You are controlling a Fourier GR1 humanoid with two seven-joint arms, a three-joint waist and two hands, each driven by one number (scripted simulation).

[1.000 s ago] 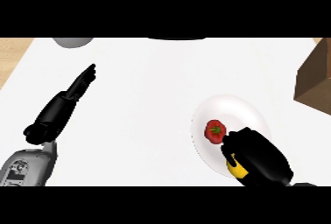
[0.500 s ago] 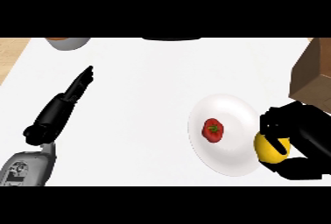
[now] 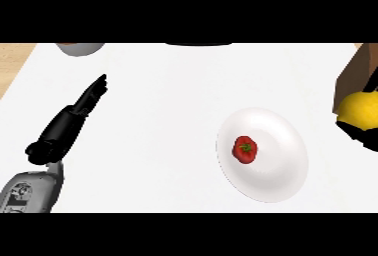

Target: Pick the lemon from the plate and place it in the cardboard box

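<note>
Black right robot hand (image 3: 360, 134) sits at the view's right edge, mostly cut off; what shows of its fingers curls under and around the lemon (image 3: 359, 110), so it has the fruit in its hold. Lemon is off the plate (image 3: 284, 172), up and to the right of it, clear of the rim. Brown cardboard box (image 3: 357, 67) is only a sliver at the top right corner, directly beyond the lemon and touching it in the view; can't tell whether the lemon is already over the opening or just beside the wall. My read: the remaining travel is short, forward and slightly right, then release. The right robot hand is the only one placed for it. Left robot hand (image 3: 87, 99) rests well apart on the left of the white bench (image 3: 170, 100), fingers straight, holding nothing. Red pepper (image 3: 246, 149) sits on the plate, not involved. Risk as I judge it: box edge is out of view, so clearance over the wall can't be checked.
</note>
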